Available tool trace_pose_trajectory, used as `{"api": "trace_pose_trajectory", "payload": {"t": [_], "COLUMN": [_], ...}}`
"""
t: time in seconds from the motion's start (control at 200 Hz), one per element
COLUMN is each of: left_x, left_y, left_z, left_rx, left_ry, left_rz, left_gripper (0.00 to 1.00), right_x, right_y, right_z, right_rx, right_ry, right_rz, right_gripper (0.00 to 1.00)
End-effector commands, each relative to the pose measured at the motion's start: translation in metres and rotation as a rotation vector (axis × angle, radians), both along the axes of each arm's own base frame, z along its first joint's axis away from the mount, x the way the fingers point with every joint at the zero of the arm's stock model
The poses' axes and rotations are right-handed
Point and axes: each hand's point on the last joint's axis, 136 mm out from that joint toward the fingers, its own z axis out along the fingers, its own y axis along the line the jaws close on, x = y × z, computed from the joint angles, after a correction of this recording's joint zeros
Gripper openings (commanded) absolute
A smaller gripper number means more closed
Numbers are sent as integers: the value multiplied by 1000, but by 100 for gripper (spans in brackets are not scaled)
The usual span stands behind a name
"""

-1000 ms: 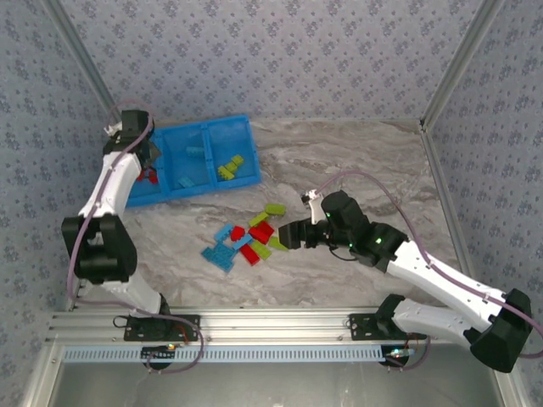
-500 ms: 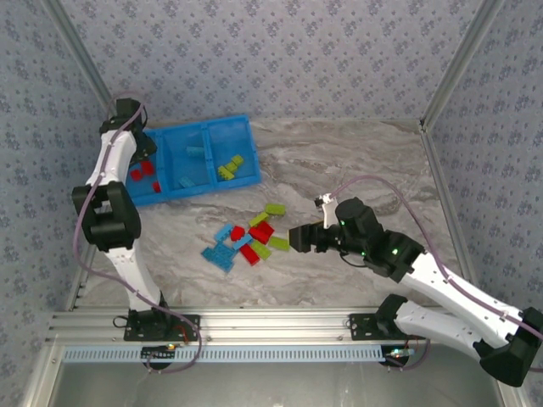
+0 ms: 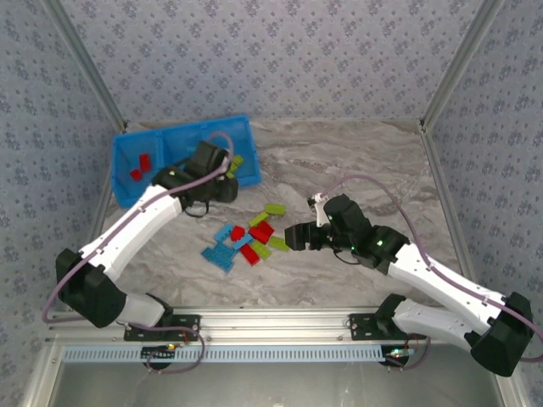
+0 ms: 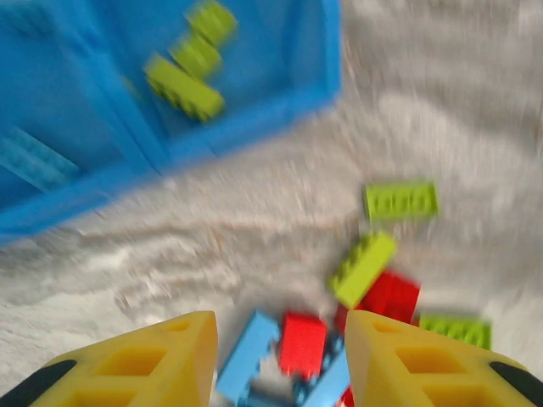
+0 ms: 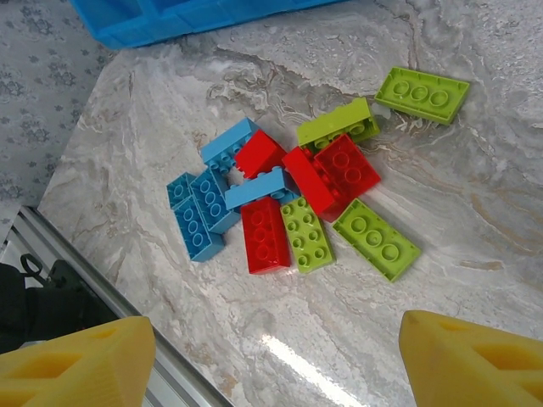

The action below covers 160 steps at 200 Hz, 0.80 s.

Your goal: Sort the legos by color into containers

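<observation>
The sorting was only partly done. In the blue tray [image 3: 124,188] we saw a few red bricks [image 3: 140,167] in the left compartment. The left wrist view showed three lime bricks [image 4: 188,64] in the right compartment and a light blue one [image 4: 34,157], blurred, in the middle one. About a dozen bricks of all three colours lay in a loose pile [image 5: 265,233] on the marble table [image 3: 356,161], in front of the tray and well apart from it. One lime brick [image 5: 422,93] lay a little off to the far side. So we judged that more than half of the work was left.

The left gripper [image 4: 280,339] hung between the tray and the pile, with its fingers spread and nothing between them. The right gripper [image 5: 277,339] stood just beside the pile on the right, its fingers wide apart and also empty.

Compared with one second before, the left arm had swung away from the left compartment, where it had been standing, towards the pile. The right gripper had stayed almost in the same place, and the pile looked unchanged to us
</observation>
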Motion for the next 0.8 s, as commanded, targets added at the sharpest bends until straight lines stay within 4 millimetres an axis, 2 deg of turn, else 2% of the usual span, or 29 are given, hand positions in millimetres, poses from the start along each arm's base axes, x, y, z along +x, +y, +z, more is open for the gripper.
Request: {"api": "trace_pose_trajectory", "payload": {"t": [0.0, 0.11, 0.17, 0.37, 0.465, 0.605, 0.72, 0.794], "left_x": [-43, -69, -74, -56, -43, -32, -29, -26], "left_y": [16, 18, 19, 23, 32, 32, 32, 32], "left_z": [-50, -86, -102, -133, -145, -159, -169, -171], "left_rx": [158, 183, 213, 281, 334, 335, 314, 296], "left_ry": [181, 338, 377, 383, 388, 386, 398, 383], "left_rz": [-154, -187, -185, -151, -99, -83, -66, -45], "left_gripper": [44, 49, 52, 54, 53, 50, 43, 32], "right_x": [2, 3, 4, 3, 2, 0, 0, -1], "right_y": [5, 8, 9, 11, 8, 5, 3, 5], "right_z": [6, 5, 5, 6, 5, 3, 2, 3], "right_rx": [36, 49, 57, 64, 55, 48, 44, 47], "right_ry": [-3, 7, 12, 24, 24, 32, 33, 32], "right_rz": [2, 1, -1, 3, -4, -12, -16, -3], "right_gripper": [78, 78, 78, 78, 78, 78, 78, 78]}}
